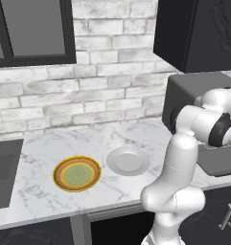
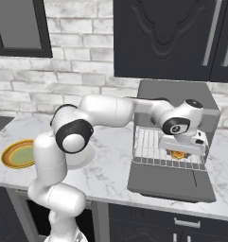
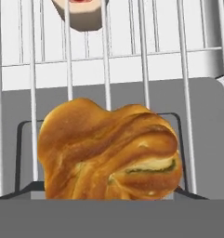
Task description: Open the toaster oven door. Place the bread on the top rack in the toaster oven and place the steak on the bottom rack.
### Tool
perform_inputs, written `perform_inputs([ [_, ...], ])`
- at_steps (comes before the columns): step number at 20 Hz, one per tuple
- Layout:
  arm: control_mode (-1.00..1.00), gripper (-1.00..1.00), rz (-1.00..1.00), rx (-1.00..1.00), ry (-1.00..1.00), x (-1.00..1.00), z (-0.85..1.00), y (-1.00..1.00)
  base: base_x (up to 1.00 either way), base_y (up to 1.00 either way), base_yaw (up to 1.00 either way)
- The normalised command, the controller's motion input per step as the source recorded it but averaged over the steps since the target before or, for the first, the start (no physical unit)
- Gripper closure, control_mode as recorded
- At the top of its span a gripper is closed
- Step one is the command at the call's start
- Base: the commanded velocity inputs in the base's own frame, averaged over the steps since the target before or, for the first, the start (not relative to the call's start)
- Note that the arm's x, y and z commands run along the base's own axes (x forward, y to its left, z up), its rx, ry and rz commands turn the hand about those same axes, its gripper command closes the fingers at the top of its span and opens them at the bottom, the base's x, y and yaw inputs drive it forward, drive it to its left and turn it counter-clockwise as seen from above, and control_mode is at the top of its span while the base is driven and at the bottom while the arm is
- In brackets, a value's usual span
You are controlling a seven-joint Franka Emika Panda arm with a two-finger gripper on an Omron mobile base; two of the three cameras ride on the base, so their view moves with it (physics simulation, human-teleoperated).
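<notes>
step: bread placement | steak [image 3: 81, 11]: sat beyond the claw, seen through the rack wires, apparently a level lower | bread [image 3: 108, 151]: held in the claw just above the top rack [image 2: 155, 146], over the lowered toaster oven door [image 2: 170, 182] | claw: jaws looked spread wide, holding the bread | handling: likely light, soft, crushable; pinch gently across middle

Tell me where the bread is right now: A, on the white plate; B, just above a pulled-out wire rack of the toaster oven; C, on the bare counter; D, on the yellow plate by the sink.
B: the bread is held in the claw just above the wire rack pulled out over the open toaster oven door.
</notes>
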Motion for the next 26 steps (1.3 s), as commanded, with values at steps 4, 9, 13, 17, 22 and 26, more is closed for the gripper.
perform_inputs([
  [4, -1.0, -1.0, 0.0, 0.0, -0.05, -0.02, 0.02, 0.0, 0.0, 0.0, 0.0],
  [9, -1.0, -1.0, 0.0, 0.0, -0.03, 0.0, 0.07, 0.04, 0.0, 0.0, 0.0],
  [13, -1.0, -1.0, 0.0, 0.0, -0.09, -0.31, 0.24, 0.04, 0.0, 0.0, 0.0],
  [17, -1.0, -1.0, 0.0, 0.0, -0.08, -0.42, 0.27, 0.04, 0.0, 0.0, 0.0],
  [22, -1.0, -1.0, -0.09, 0.0, 0.0, -0.63, 0.06, 0.02, 0.0, 0.0, 0.0],
  [26, -1.0, -1.0, -0.14, 0.0, 0.02, -0.54, 0.0, 0.0, 0.0, 0.0, 0.0],
])
